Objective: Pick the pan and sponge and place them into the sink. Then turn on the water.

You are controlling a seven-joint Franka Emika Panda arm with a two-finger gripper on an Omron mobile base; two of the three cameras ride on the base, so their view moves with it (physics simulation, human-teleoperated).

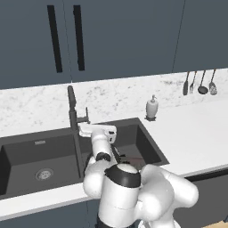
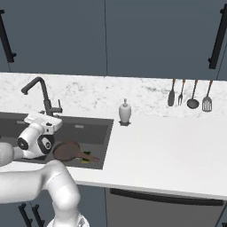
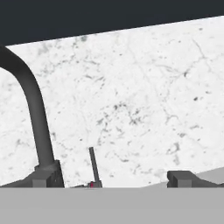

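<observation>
The reddish-brown pan (image 2: 65, 150) lies in the right basin of the dark grey sink (image 2: 95, 128), its dark handle pointing right. Beside that handle rests the green and yellow sponge (image 2: 90, 158). In the left base view a sliver of the pan (image 1: 132, 160) peeks out behind my arm. My gripper (image 3: 114, 179) is open and empty, facing the marble backsplash just in front of the tall dark faucet (image 3: 36, 109). The thin side lever (image 3: 93, 165) stands upright between my fingertips (image 3: 46, 177), nearer the left one and touching neither. No stream shows at the spout (image 2: 24, 90).
A white soap dispenser (image 1: 152, 107) stands on the counter right of the sink. Several utensils (image 2: 191, 94) hang on the wall further right. The left basin has a round metal drain (image 1: 43, 173). Dark cabinets run overhead.
</observation>
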